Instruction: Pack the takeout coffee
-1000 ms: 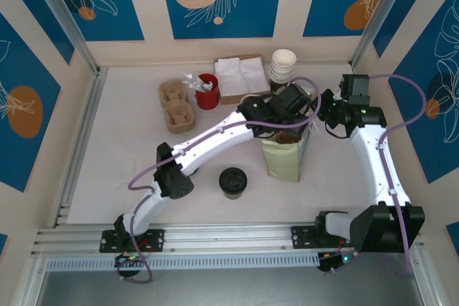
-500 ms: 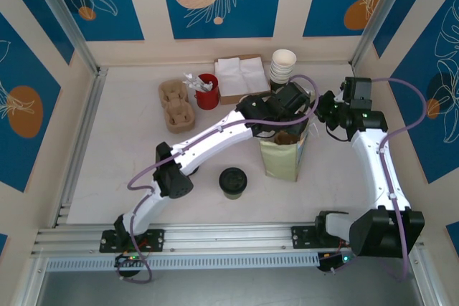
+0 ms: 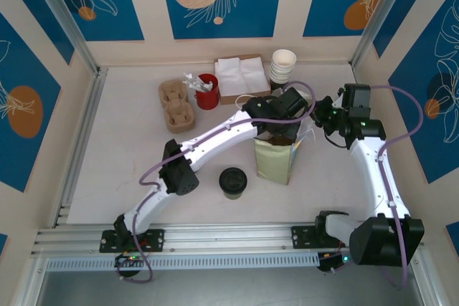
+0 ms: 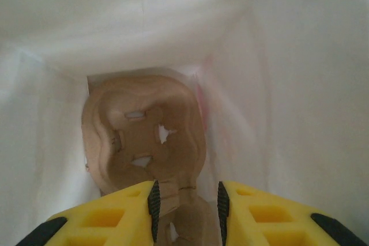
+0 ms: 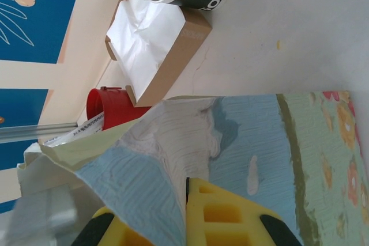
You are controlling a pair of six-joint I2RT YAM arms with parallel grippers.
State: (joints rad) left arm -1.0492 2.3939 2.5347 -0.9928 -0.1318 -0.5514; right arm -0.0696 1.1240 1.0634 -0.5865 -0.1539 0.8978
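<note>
Inside paper bag [image 4: 300, 84]: prob. moulded-pulp carrier [image 4: 144, 136]

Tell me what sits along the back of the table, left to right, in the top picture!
Cardboard cup carrier → red cup → box of napkins → stack of cream cups.

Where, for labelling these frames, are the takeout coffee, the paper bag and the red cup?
takeout coffee [image 3: 232, 179]: top view, black lid.
paper bag [image 3: 273, 163]: top view, near wall.
red cup [image 3: 209, 97]: top view, side.
</note>
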